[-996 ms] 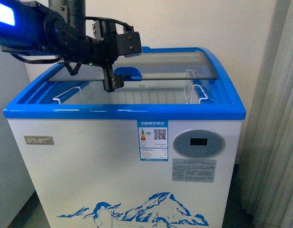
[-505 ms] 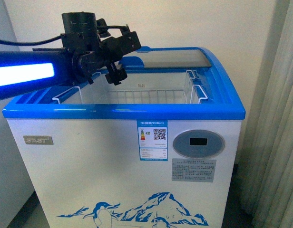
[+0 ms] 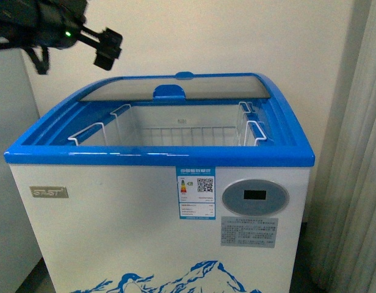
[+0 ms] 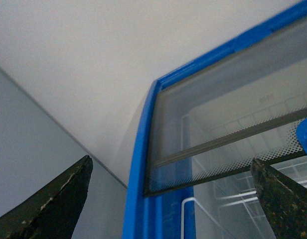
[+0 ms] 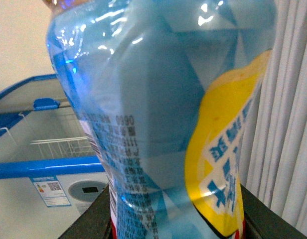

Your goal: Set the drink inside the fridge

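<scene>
Our left gripper [image 3: 72,54] hung spread wide, clear above the fridge [image 3: 159,151] by its left rear corner. The lids [image 3: 206,87] sat back, leaving the front opening free. Our right gripper [image 5: 176,221] clasped 1 drink [image 5: 158,99].

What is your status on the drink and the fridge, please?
Left gripper open, empty, raised near fridge. Right gripper shut on drink bottle. Glass lid slid back, basket exposed. Nothing blocking the opening.

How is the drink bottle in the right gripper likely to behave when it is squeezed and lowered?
The drink bottle has a glossy plastic wrap with bright glints, so it may be slippery in the right gripper. It looks like a soft plastic bottle with a curved body, so a hard squeeze could probably dent it.
</scene>
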Controlling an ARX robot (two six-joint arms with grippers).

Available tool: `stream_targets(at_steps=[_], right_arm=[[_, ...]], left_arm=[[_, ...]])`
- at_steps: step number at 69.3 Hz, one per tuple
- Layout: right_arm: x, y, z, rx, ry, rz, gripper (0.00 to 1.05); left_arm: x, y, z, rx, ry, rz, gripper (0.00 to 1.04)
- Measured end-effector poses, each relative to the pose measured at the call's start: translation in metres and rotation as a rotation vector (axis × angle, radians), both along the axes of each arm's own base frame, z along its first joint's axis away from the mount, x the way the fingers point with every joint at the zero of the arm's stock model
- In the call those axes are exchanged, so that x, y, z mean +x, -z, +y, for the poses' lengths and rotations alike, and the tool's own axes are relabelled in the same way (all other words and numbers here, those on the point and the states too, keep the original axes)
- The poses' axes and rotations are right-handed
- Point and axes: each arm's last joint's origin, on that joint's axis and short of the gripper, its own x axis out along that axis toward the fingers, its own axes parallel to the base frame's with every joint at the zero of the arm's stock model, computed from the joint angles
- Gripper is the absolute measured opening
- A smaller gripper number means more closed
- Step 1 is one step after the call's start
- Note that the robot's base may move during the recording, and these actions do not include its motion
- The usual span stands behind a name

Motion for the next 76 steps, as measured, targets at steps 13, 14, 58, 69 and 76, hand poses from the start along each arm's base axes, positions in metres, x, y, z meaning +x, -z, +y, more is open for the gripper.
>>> stream_targets(at_steps=[13,14,58,69,76], right_arm=[[0.0,0.0,0.0,0.001,0.005,0.0,0.39],[0.0,0.0,0.0,0.001,0.005,0.0,0.39],[0.057,-0.012,-0.004,-0.313,-0.355,0.722,0.39],[0.13,-0.026,0.002,-0.64,-0.414,0.739,0.39],[0.171,-0.034,0.015,-0.832,-0.475,0.738,0.39]], left_arm=[[-0.094,0.027,0.002,-0.166,0.106,0.163,0.97],[-0.1,0.029,0.003,-0.169,0.109,0.171,0.97],[-0.307,0.117,0.074,-0.401,-0.052,0.015,0.25],[-0.315,0.124,0.074,-0.406,-0.043,-0.001,0.02],[-0.319,0.129,0.074,-0.405,-0.044,-0.002,0.03]])
